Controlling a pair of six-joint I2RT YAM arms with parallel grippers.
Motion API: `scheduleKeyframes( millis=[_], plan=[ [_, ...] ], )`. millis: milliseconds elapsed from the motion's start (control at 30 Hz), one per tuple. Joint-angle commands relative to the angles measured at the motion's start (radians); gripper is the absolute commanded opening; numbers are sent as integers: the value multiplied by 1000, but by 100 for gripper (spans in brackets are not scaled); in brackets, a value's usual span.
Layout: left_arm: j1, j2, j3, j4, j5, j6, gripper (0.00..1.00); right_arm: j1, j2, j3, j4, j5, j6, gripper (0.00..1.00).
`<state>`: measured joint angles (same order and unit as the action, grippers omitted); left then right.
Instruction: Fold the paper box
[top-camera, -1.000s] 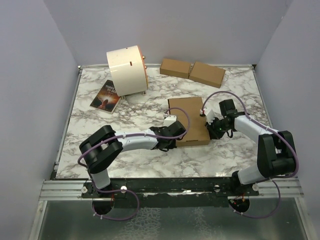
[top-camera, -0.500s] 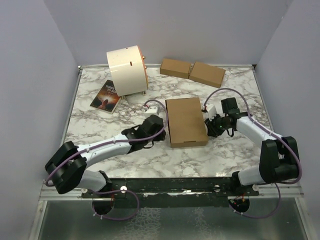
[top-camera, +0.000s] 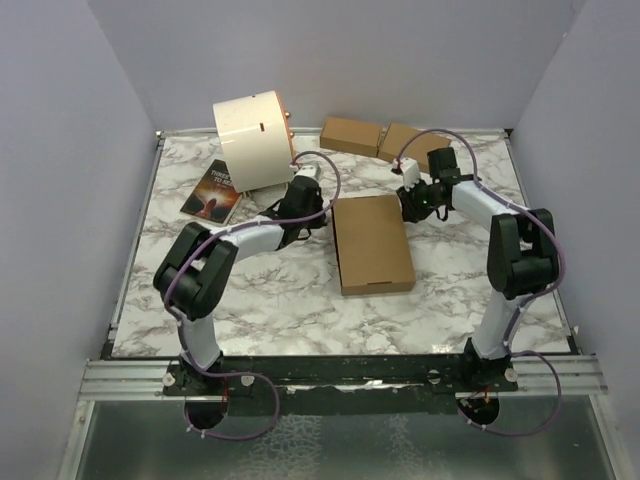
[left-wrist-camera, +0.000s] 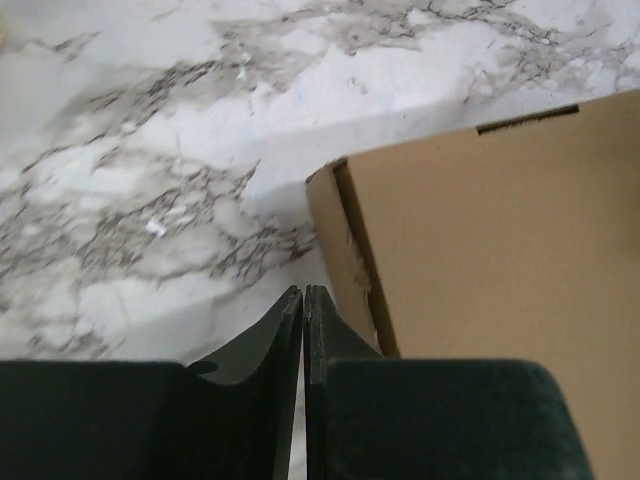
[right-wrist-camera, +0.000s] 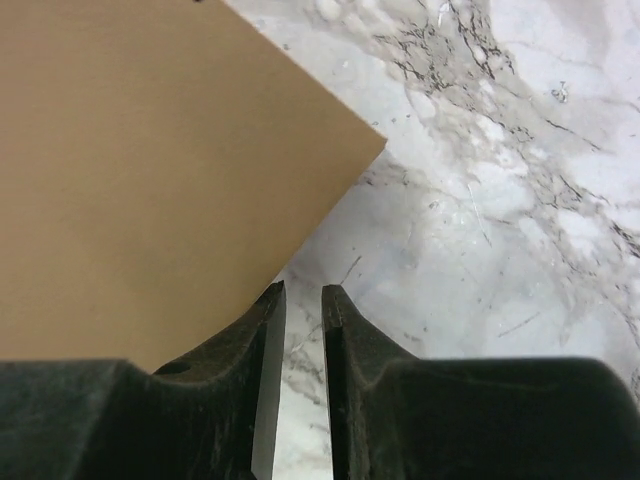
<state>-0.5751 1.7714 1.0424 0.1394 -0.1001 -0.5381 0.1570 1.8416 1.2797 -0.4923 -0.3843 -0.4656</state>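
The paper box (top-camera: 372, 243) lies closed and flat in the middle of the marble table, a plain brown rectangle. My left gripper (top-camera: 320, 214) sits just off its far left corner, fingers pressed together with nothing between them. The left wrist view shows those shut tips (left-wrist-camera: 303, 291) beside the paper box (left-wrist-camera: 490, 250), close to its corner wall. My right gripper (top-camera: 408, 206) is at the far right corner. In the right wrist view its tips (right-wrist-camera: 301, 290) stand a narrow gap apart over bare marble, next to the paper box (right-wrist-camera: 150, 170), and hold nothing.
A cream cylindrical drum (top-camera: 252, 140) stands at the back left, with a dark book (top-camera: 211, 192) in front of it. Two small closed brown boxes (top-camera: 351, 135) (top-camera: 415, 147) lie side by side at the back. Grey walls close in the table on three sides.
Both grippers moved from the box's sides to its far corners. The left gripper, earlier over the box's near left part, came off it; the box now lies flat and closed.
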Motion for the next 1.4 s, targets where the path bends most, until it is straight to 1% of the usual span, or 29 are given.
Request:
scheduleKeyframes(
  millis=[0, 67, 167, 333, 467, 533, 600, 667, 700, 767, 800, 833, 867, 933, 967, 1000, 1033, 1067, 1133, 1200, 1267, 1367],
  plan=[
    [1, 140, 123, 37, 72, 39, 8, -2, 83, 81, -13, 11, 18, 21],
    [1, 191, 171, 39, 116, 35, 7, 2, 96, 91, -15, -12, 16, 21],
    [-9, 227, 208, 52, 161, 17, 7, 4, 95, 91, -11, -46, 21, 21],
    [-17, 204, 214, 36, 126, 21, 8, 4, 62, 58, 16, -47, 26, 23],
    [-10, 130, 178, -32, 52, 76, 14, -21, 14, 41, 24, 62, 44, 33],
    [-4, 53, 109, -28, 16, 87, 15, -73, -31, 32, 20, 55, 56, 36],
    [-1, -38, 19, -6, -16, 89, 16, -131, -92, 15, 19, 3, 66, 39],
    [0, -148, -68, 14, -23, 81, 17, -167, -158, -21, 34, -54, 84, 47],
    [0, -206, -113, 31, -13, 77, 17, -175, -191, -44, 47, -83, 98, 52],
    [-2, -317, -210, 99, 40, 56, 18, -184, -247, -103, 90, -192, 154, 68],
    [-2, -374, -265, 149, 73, 41, 19, -192, -264, -133, 112, -279, 199, 76],
    [-2, -424, -316, 203, 102, 25, 24, -202, -272, -164, 135, -372, 247, 81],
    [-2, -475, -371, 259, 124, 8, 32, -213, -272, -191, 163, -480, 289, 83],
    [-2, -562, -474, 370, 152, -28, 52, -230, -259, -241, 224, -625, 366, 86],
    [-1, -595, -529, 437, 160, -43, 69, -233, -250, -259, 249, -662, 391, 87],
    [0, -623, -584, 513, 173, -65, 81, -236, -236, -272, 267, -685, 413, 88],
    [0, -641, -639, 592, 181, -92, 91, -237, -220, -284, 287, -710, 430, 88],
    [0, -650, -682, 662, 188, -120, 97, -237, -202, -291, 299, -722, 439, 88],
    [1, -649, -738, 745, 213, -156, 98, -237, -162, -298, 302, -729, 444, 87],
    [1, -634, -748, 748, 245, -181, 98, -238, -126, -297, 290, -723, 441, 86],
    [1, -609, -753, 751, 264, -204, 97, -238, -98, -298, 285, -710, 441, 83],
    [1, -548, -775, 809, 274, -250, 97, -239, -49, -289, 267, -694, 438, 78]
  ],
)
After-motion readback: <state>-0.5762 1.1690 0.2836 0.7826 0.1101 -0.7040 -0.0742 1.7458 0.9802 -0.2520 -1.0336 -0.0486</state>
